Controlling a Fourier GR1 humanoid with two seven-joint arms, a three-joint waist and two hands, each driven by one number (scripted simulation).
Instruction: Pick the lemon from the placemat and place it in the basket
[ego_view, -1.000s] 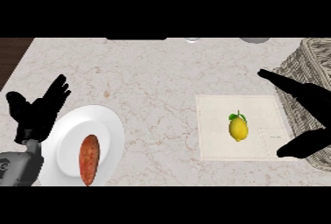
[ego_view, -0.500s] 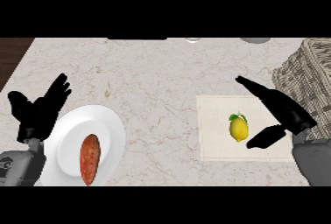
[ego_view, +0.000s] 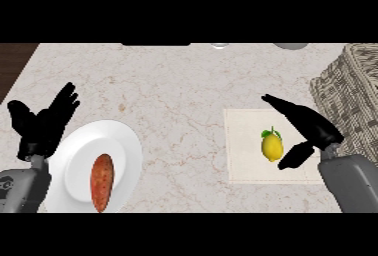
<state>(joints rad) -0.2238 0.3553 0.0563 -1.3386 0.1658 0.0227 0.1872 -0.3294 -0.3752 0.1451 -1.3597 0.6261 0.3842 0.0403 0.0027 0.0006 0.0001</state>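
A yellow lemon (ego_view: 272, 146) with a green leaf lies on the pale placemat (ego_view: 247, 165) at the right of the counter. My right hand (ego_view: 314, 131) hovers just right of the lemon, open, fingers stretched toward the far left and thumb pointing down beside the fruit, with a small gap between them. The woven basket (ego_view: 347, 95) stands at the far right edge, partly cut off. At the left edge, my left hand (ego_view: 43, 125) rests open with fingers up.
A white plate (ego_view: 74, 165) with a reddish-brown sweet potato (ego_view: 101, 182) on it sits at the front left, partly under my left hand. A dark strip (ego_view: 15, 60) borders the counter at the far left. Small objects show along the back edge.
My right hand has moved left over the placemat and closer to the lemon. The left hand, lemon and plate have stayed put.
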